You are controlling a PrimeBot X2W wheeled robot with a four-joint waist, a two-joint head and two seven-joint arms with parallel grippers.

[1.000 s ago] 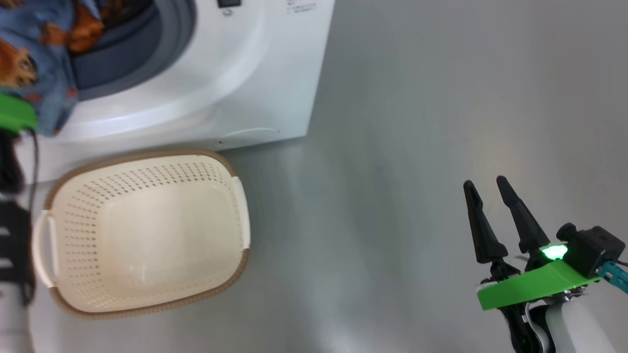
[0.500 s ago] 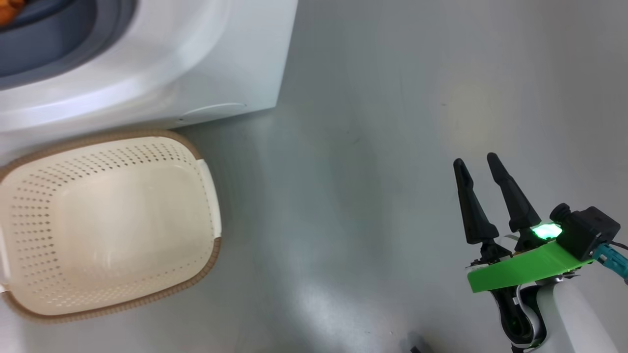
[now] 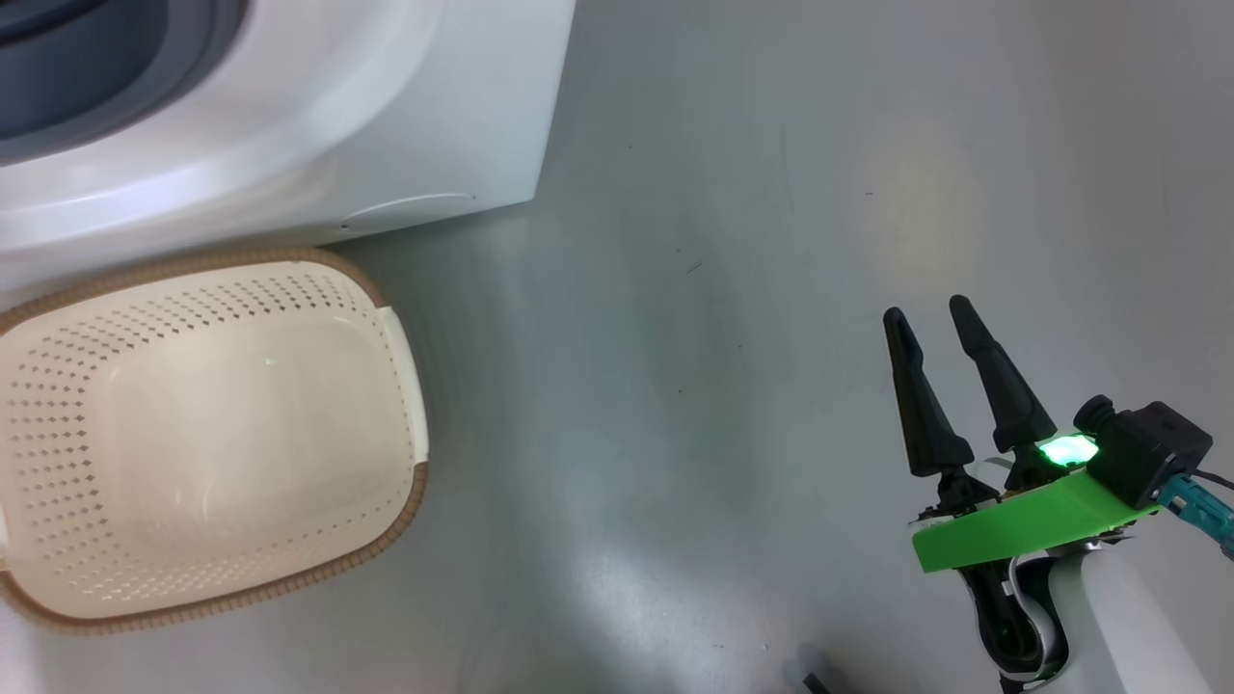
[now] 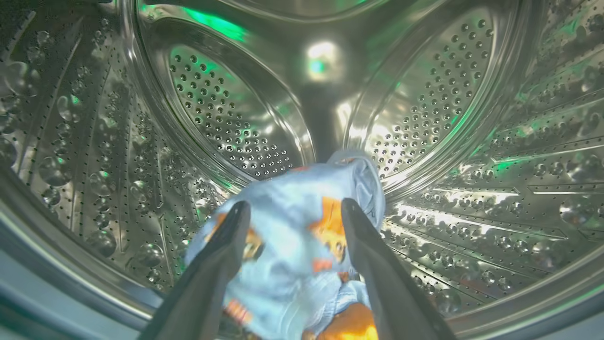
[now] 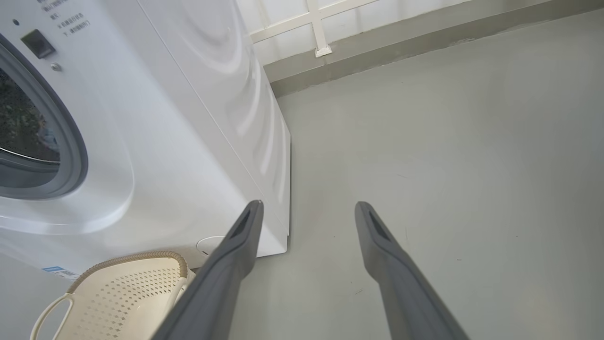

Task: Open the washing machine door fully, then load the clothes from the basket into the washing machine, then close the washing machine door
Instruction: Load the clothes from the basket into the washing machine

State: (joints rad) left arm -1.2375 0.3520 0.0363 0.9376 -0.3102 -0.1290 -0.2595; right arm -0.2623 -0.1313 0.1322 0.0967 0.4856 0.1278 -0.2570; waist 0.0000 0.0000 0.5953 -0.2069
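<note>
Clothes [image 4: 292,245], light blue with orange-brown figures and slightly blurred, sit low in the middle of the left wrist view, inside the steel drum [image 4: 226,108] of the washing machine [image 3: 415,116]. The perforated drum wall curves around them on every side, with open room above and behind. In the head view the cream basket [image 3: 58,414] lies at lower left, its holed inside in plain sight, just beside the machine's front. Bare grey floor [image 3: 723,289] spreads to the right. The left claw [image 4: 296,204] is spread wide, its fingers framing the bundle; whether they touch it cannot be told. The right claw [image 3: 925,308], at lower right, is also spread, gripping nothing, above the floor.
</note>
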